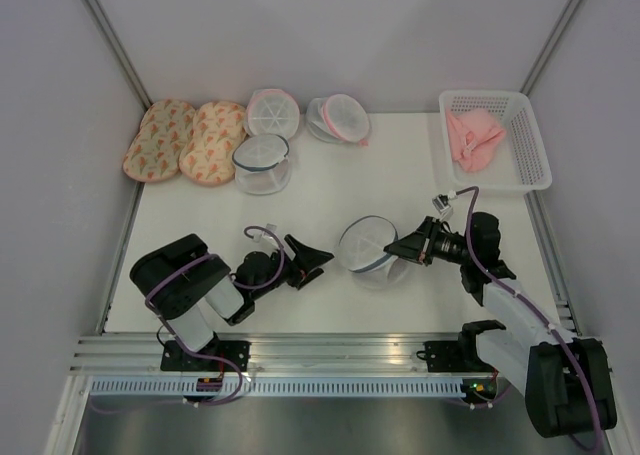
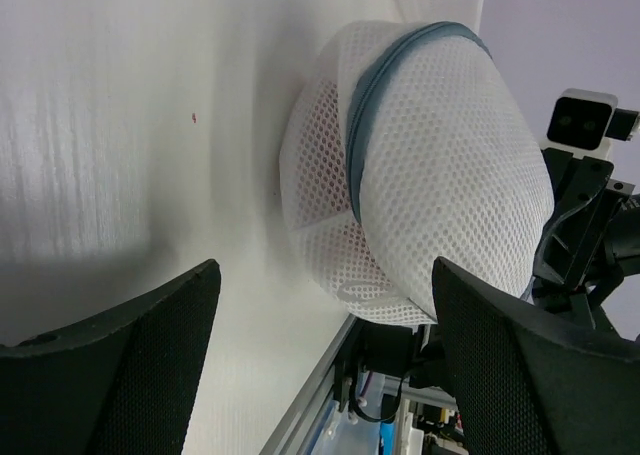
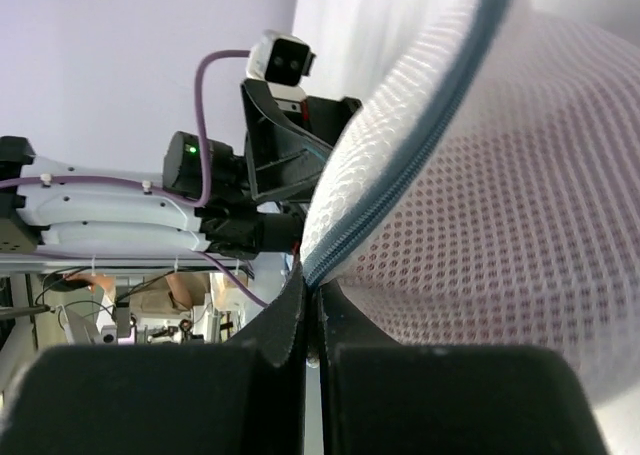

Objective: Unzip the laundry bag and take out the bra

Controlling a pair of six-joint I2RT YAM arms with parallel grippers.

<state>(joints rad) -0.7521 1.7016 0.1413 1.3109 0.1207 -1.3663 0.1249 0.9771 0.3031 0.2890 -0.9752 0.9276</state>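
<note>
**Bag Held at the Rim by the Right Arm, Left Jaws Open**

The right arm is extended from the near right corner toward the left, with its wrist low over the table. The right gripper [image 3: 312,297] is closed on the blue-grey zip band of the laundry bag [image 1: 366,249], and the two fingers are pressed together on the band with mesh bulging to either side. The left arm is folded low at the near left, with its forearm pointed to the right. The left gripper [image 1: 315,262] is spread wide and is aimed at the bag, which lies just ahead of the fingertips and is not touched by them.

The laundry bag is located near the middle of the table [image 1: 400,180], between the two grippers, and is tipped up on its side. Through the mesh a dull reddish tint is seen in the right wrist view. The contents cannot be identified.

A white plastic basket [image 1: 528,147] is placed at the far right, and a pink cloth [image 1: 474,139] is bunched inside it. Along the far edge, two pink-rimmed mesh bags [image 1: 272,112] are set side by side. A second grey-rimmed mesh bag [image 1: 262,163] is set just nearer and to the left of them. Two peach patterned pads [image 1: 160,139] are laid at the far left.

The table is white and matte. It is enclosed by pale walls, and an aluminium rail [image 1: 330,351] carrying both arm bases is fitted along the near edge.
</note>
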